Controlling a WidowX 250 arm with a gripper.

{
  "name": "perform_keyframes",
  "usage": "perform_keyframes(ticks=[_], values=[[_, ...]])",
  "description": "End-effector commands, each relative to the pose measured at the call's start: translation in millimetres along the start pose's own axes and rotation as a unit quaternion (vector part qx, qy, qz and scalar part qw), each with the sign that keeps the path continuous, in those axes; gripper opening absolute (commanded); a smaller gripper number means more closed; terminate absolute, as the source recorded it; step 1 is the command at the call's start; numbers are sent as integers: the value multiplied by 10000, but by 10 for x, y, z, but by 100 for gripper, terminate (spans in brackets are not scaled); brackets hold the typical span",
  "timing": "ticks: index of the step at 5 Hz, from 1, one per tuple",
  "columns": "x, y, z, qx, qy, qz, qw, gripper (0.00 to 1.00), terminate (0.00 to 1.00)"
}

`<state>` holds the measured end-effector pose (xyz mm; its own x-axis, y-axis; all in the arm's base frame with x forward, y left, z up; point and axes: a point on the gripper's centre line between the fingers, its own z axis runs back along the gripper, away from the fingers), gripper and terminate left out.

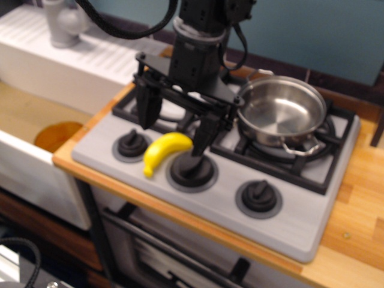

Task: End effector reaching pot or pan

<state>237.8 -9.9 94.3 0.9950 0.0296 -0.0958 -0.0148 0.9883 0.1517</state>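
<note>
- Pot (281, 111) upright on the right burner grate (303, 161), mouth facing up, nothing inside.
- Round, no long axis; one wire loop handle (298, 148) points toward the front edge, near the knobs.
- Gripper (175, 129) just left of the pot, fingers down, spread wide, holding nothing.
- Banana (165, 150) lies between the fingertips, on the stove (300, 225).

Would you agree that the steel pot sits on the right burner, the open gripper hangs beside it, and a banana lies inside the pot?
Not quite: observation.image shows the banana on the stove panel, between the knobs below the open gripper. The pot on the right burner is empty.
</note>
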Motion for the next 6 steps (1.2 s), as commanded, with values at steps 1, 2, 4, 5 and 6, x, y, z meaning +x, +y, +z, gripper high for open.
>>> perform_keyframes(ticks=[1,2,4,5,6], values=[[0,0,0,0,0,0,10000,100,0],[238,-158,194,-62,182,220,9996,100,0],[652,-412,456,-117,371,578,9976,100,0],[789,-487,405,-221,250,515,9981,100,0],[985,-491,157,-343,-53,191,9992,100,0]])
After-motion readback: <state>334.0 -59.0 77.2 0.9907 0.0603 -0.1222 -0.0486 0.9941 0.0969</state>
